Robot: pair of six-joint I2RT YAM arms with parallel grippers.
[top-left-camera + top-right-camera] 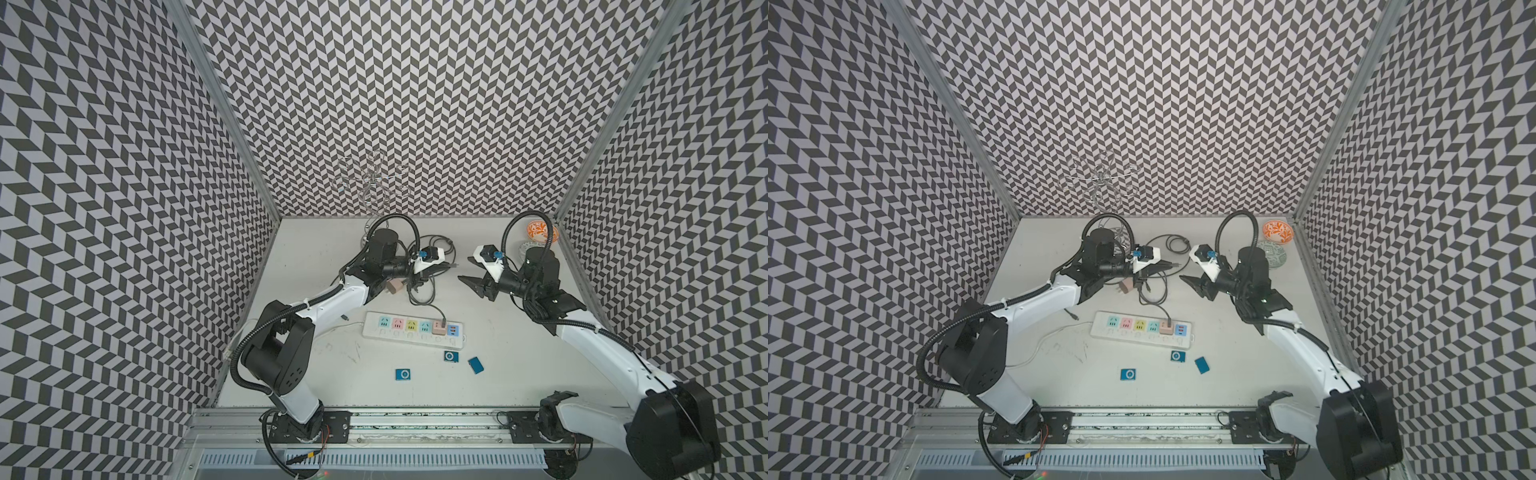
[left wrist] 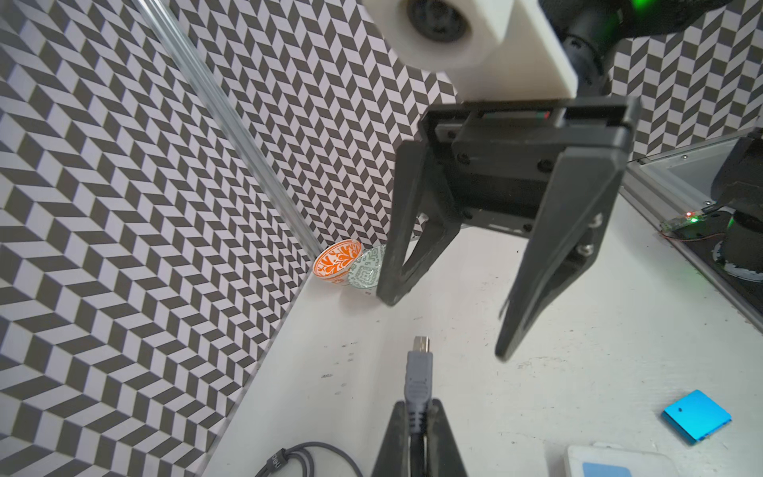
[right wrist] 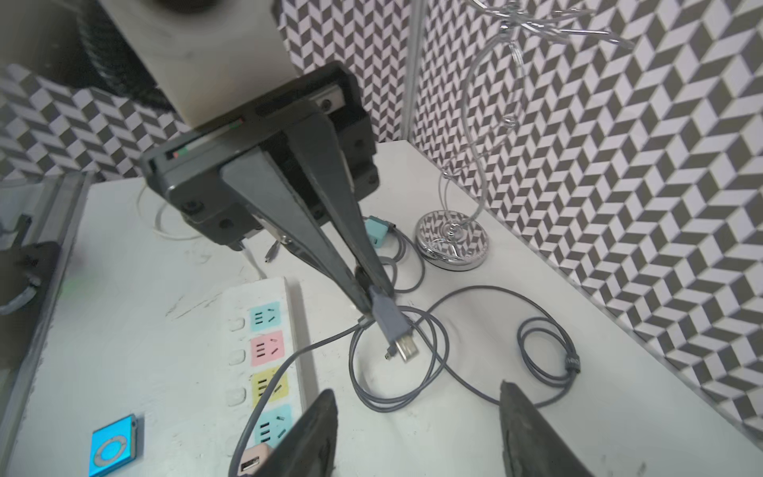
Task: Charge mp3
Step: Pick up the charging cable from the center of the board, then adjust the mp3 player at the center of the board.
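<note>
mp3 player (image 1: 403,374) plus two more loose at table (image 1: 332,374) front, unplugged. Power strip (image 1: 413,330) behind, cable (image 3: 285,365) fed from its adapter (image 1: 438,328). Left gripper (image 2: 418,406) clenched on cable plug (image 2: 419,367), tip exposed for insertion. Right gripper (image 1: 464,268) spread, empty, probably free to fetch player.

Setting: robotics lab test cell. Closed booth with chevron-patterned panels (image 1: 415,104) at 9, 12 and 3 o'clock, joined by aluminium posts (image 1: 235,124). White tabletop (image 1: 316,257). Left arm (image 1: 332,299) and right arm (image 1: 590,345) are bolted to an aluminium rail (image 1: 415,419) at 6 o'clock. Bare wiring (image 1: 326,438) and a lit circuit board (image 2: 681,221) sit by the bases.
</note>
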